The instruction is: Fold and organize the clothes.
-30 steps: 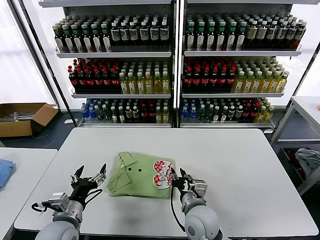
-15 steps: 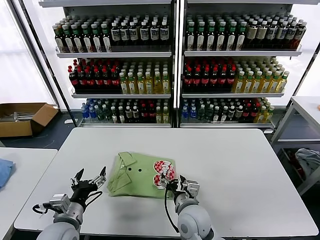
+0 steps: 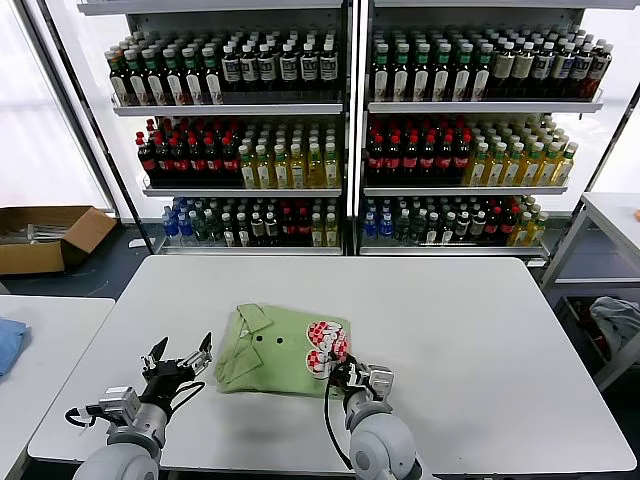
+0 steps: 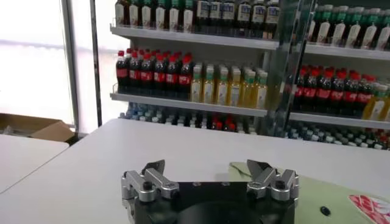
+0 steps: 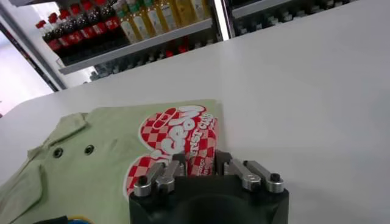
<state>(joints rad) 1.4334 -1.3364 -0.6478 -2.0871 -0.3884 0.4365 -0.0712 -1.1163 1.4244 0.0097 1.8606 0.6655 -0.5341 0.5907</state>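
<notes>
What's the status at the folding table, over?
Left end effector open, waiting beside the polo shirt. Right end effector narrowed at the shirt's near edge by the red-and-white graphic; grip unconfirmed. Shirt folded, flat on table. Nothing in the way.

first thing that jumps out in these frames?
The green polo shirt, folded at the near middle of the white table, its red-and-white graphic right at the right gripper. Behind, shelves of bottles fill the wall. The left gripper hovers open beside the shirt.

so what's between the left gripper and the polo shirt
Nothing: in the head view only bare white table separates the open left gripper from the folded green polo shirt.
</notes>
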